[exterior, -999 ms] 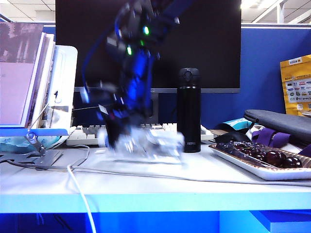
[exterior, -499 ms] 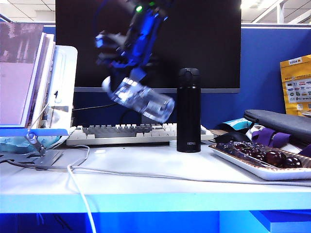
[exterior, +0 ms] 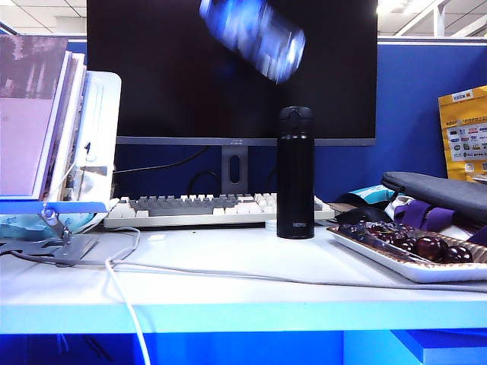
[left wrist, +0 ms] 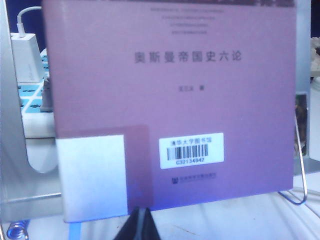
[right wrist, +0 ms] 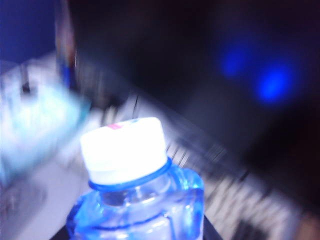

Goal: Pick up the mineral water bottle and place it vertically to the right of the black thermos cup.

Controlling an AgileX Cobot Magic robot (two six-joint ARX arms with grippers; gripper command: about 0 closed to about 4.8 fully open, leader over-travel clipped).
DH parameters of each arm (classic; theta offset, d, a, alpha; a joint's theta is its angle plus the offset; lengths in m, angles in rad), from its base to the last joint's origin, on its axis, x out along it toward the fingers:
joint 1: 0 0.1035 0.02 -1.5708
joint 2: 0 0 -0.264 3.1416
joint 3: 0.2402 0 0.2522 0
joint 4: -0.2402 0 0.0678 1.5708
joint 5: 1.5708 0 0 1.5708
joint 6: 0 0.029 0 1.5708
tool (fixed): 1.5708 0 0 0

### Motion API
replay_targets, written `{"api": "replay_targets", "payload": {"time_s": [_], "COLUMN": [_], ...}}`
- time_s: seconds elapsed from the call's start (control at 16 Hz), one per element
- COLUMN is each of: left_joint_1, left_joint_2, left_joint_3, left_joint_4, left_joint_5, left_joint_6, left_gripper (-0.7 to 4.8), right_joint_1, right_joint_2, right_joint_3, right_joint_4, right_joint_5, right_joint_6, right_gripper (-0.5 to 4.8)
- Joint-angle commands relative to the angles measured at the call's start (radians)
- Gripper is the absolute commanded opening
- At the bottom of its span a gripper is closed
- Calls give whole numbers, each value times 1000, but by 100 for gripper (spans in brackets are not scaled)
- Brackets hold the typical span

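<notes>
Above black thermos cup [exterior: 295, 172] on white desk [exterior: 228, 281]: tilted mineral water bottle [exterior: 253, 36].

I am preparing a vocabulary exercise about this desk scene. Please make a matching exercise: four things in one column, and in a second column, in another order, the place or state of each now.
Things:
1. small clear bluish plastic mineral water bottle
2. tall matte black thermos cup
3. white keyboard
4. purple paperback book

Places or states:
A. lies flat below the dark monitor
B. stands upright on the white table, right of centre
C. tilted and blurred, high in the air before the screen
D. propped upright on a wire stand, barcode label showing

Pairs: 1-C, 2-B, 3-A, 4-D
</notes>
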Motion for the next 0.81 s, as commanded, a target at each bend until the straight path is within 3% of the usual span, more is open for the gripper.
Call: {"api": "replay_targets", "payload": {"time_s": [0.06, 0.81], "left_joint_1": [0, 0], "left_joint_2": [-3, -3], "left_joint_3": [0, 0], "left_joint_4": [-9, -9], "left_joint_5": [6, 6], "left_joint_6": [4, 4], "left_gripper": [-4, -4], "right_joint_1": [-1, -1], "right_joint_2": [-116, -562], "right_joint_3": [48, 48], "right_joint_4": [26, -134], "right_joint_5": [16, 143], "right_joint_6": [-1, -8], "right_gripper": [237, 238]}}
